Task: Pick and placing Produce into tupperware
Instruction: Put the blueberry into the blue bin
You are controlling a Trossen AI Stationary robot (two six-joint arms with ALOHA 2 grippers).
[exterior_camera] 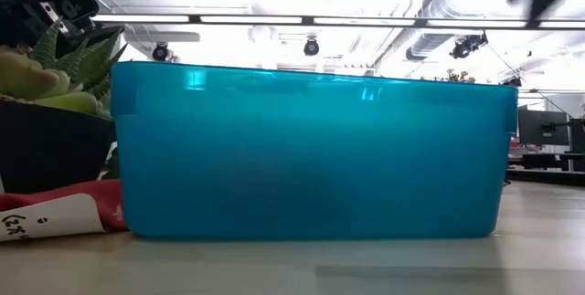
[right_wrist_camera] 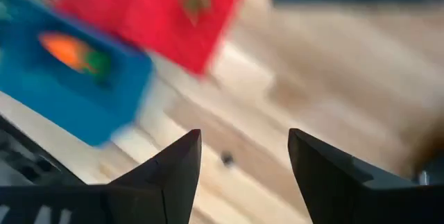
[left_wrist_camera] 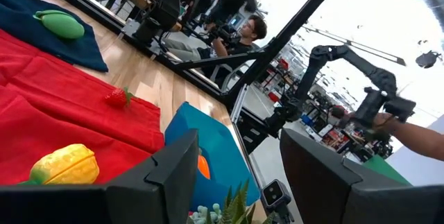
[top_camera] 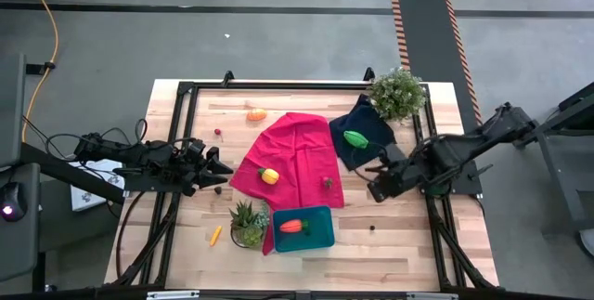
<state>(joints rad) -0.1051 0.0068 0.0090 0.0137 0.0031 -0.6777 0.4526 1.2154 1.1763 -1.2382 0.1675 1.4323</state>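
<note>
Beside the tupperware [top_camera: 317,235] holding a carrot [top_camera: 291,227], both pincers hover open.

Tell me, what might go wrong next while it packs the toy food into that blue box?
The strawberry and yellow fruit lie on the loose red cloth, so the fingers might snag fabric. The tupperware, already holding the carrot, sits close beside a potted plant that an arm could bump.
</note>
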